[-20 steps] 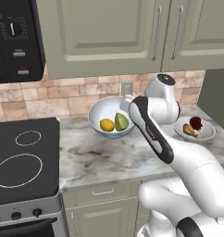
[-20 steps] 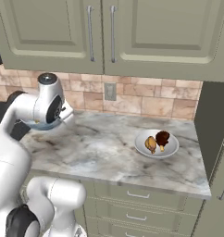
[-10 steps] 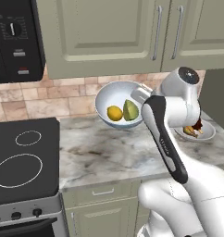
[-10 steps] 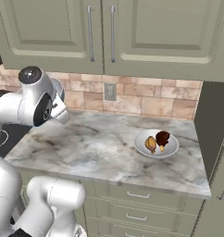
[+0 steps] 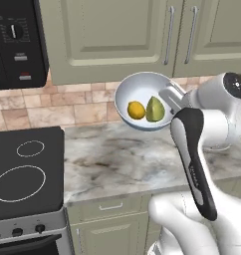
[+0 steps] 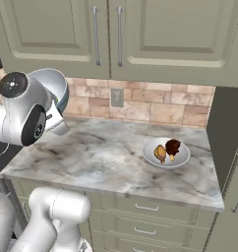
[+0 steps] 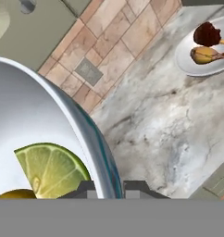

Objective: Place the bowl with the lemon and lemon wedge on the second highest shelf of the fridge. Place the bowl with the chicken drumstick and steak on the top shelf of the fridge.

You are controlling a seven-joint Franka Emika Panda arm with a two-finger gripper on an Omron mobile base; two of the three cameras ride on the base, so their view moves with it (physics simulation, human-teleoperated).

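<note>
Lifted higher off the counter and swung toward three o'clock: bowl with the lemon and lemon wedge, rim clamped between gripper jaws. Tilted; could spill lemon, lemon wedge if jerked.

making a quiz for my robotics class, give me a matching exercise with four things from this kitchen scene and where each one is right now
Things:
1. lemon
2. chicken drumstick
3. gripper
4. stove

Places or states:
A. in the shallow white bowl resting on the counter, beside the steak
B. left of the counter, below the microwave
C. shut on the rim of the lifted bowl
D. inside the bowl held up above the counter, next to the lemon wedge

Pairs: 1-D, 2-A, 3-C, 4-B
</note>
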